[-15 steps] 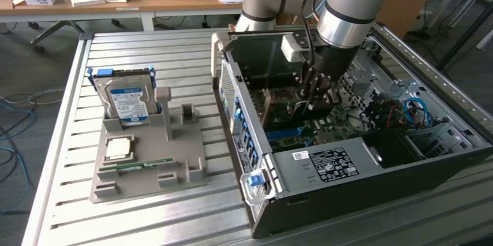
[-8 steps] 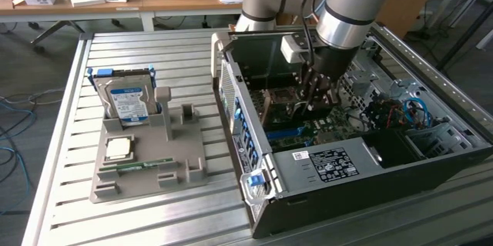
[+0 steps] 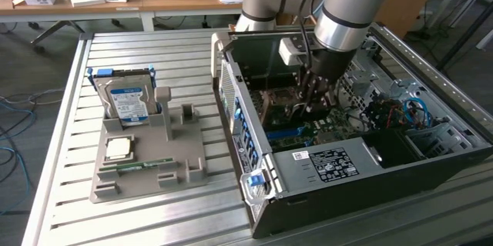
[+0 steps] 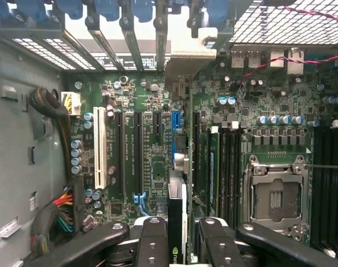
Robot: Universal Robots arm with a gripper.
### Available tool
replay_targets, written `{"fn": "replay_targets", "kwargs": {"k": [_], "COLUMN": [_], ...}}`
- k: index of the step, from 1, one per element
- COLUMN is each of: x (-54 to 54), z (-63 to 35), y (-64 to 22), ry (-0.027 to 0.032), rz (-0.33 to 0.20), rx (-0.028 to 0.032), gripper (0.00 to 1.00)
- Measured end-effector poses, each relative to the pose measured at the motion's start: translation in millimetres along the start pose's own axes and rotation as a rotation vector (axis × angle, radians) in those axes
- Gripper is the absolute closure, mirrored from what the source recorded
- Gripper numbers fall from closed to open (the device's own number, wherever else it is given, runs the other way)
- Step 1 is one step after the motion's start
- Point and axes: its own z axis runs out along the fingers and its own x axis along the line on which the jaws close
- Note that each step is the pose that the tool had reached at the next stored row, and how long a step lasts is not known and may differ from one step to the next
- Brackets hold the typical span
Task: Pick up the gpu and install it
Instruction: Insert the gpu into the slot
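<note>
Fingers [image 4: 153,242] grip the gpu [image 4: 175,231] edge-on inside the open computer case [image 3: 324,205], just above the motherboard [image 4: 152,167], metal end toward the case's rear edge. Installing is under way; seating it likely needs the card aligned with its slot.

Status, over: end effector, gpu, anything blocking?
End effector shut on gpu, inside case. gpu edge-on over motherboard slots, seating unclear. Cable bundle apart from gpu.
</note>
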Motion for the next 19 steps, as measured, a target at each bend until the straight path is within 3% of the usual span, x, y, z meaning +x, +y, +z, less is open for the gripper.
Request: {"fn": "replay_targets", "kwargs": {"k": [19], "x": [0.1], "z": [2.1], "y": [2.3], "ry": [-0.0002], "rz": [0.0], "rx": [0.001], "gripper": [0.74]}}
